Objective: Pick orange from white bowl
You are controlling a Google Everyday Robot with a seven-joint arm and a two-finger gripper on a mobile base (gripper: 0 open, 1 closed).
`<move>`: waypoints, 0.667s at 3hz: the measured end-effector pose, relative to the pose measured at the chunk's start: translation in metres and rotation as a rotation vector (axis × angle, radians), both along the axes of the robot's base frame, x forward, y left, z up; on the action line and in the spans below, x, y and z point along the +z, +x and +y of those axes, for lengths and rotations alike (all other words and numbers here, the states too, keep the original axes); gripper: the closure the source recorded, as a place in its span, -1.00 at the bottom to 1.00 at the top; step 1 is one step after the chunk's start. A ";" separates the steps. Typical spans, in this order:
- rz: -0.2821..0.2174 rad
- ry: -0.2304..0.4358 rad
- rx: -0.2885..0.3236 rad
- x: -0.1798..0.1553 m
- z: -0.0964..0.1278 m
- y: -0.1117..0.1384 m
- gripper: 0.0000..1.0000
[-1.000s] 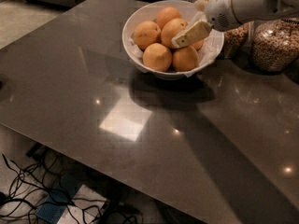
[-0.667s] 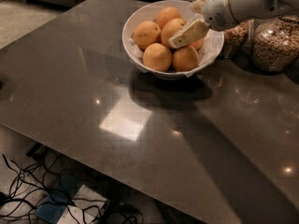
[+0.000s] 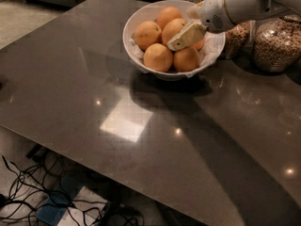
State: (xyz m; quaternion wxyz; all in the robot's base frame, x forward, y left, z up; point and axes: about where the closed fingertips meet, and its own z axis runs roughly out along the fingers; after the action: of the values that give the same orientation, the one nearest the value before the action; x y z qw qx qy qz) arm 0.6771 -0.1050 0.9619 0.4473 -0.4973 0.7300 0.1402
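Note:
The white bowl [image 3: 141, 20] stands at the far middle of the dark table and is lined with white paper. Several oranges lie in it: one at the left [image 3: 147, 34], one at the back [image 3: 169, 15], one in the middle [image 3: 172, 29], two at the front [image 3: 158, 57] [image 3: 186, 59]. My gripper [image 3: 185, 36] reaches in from the upper right on a white arm [image 3: 244, 4]. Its cream tip lies inside the bowl, against the middle orange and above the front right one. It partly hides another orange at the right.
Two glass jars of grain [image 3: 274, 44] [image 3: 236, 36] stand right of the bowl, under the arm. The dark table [image 3: 141, 126] stretches toward me, with its front edge running diagonally. Cables and a blue item [image 3: 51, 208] lie on the floor at lower left.
My gripper has edged slightly left and down, deeper among the oranges. The bowl and the oranges have not moved.

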 end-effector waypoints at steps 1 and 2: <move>0.016 -0.007 -0.007 -0.007 -0.001 0.008 -0.44; 0.033 -0.013 -0.007 -0.013 0.000 0.015 -0.38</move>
State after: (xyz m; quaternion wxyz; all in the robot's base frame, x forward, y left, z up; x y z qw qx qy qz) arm 0.6917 -0.1045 0.9487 0.4326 -0.4953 0.7399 0.1421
